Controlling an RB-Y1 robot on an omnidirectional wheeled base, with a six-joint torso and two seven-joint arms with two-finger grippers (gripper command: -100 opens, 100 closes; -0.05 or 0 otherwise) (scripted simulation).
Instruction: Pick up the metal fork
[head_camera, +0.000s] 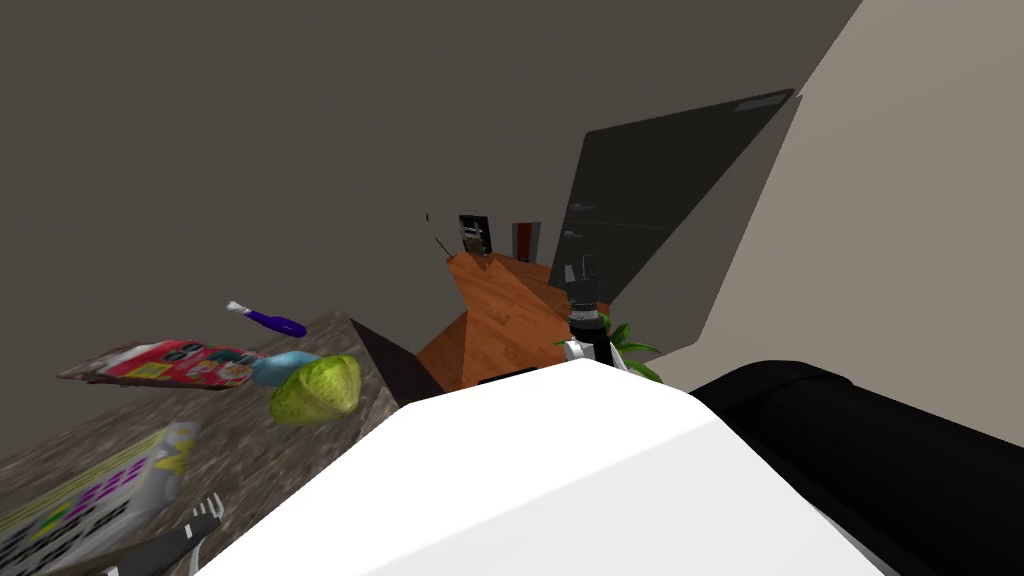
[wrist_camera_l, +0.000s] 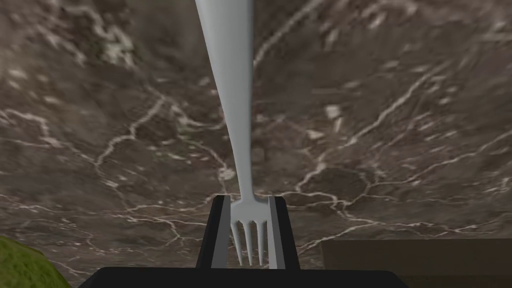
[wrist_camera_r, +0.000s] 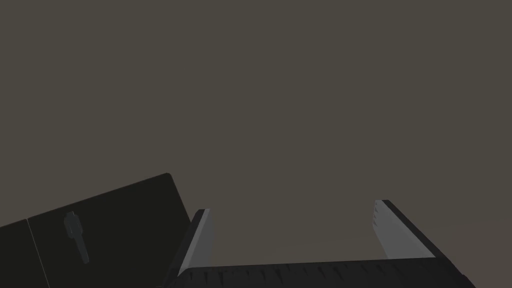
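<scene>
A light grey fork (wrist_camera_l: 235, 100) lies lengthwise between the fingers of my left gripper (wrist_camera_l: 248, 200). The fingers (wrist_camera_l: 221, 230) press the sides of its head, tines toward the gripper body, and the handle runs away over the brown veined countertop (wrist_camera_l: 390, 150). In the head view the fork's tines (head_camera: 210, 503) and my left gripper (head_camera: 195, 527) sit at the lower left, on the counter's near part. My right gripper (head_camera: 583, 270) is raised in front of me, and its fingers (wrist_camera_r: 200, 240) stand open with nothing between them.
On the counter (head_camera: 230, 440) lie a green fruit, a red box (head_camera: 175, 363), a blue item (head_camera: 285, 365), a purple brush (head_camera: 275, 322) and a grey striped box (head_camera: 100, 495). Beyond stand wooden furniture (head_camera: 500, 320), a plant (head_camera: 630, 350) and a dark panel (head_camera: 660, 220).
</scene>
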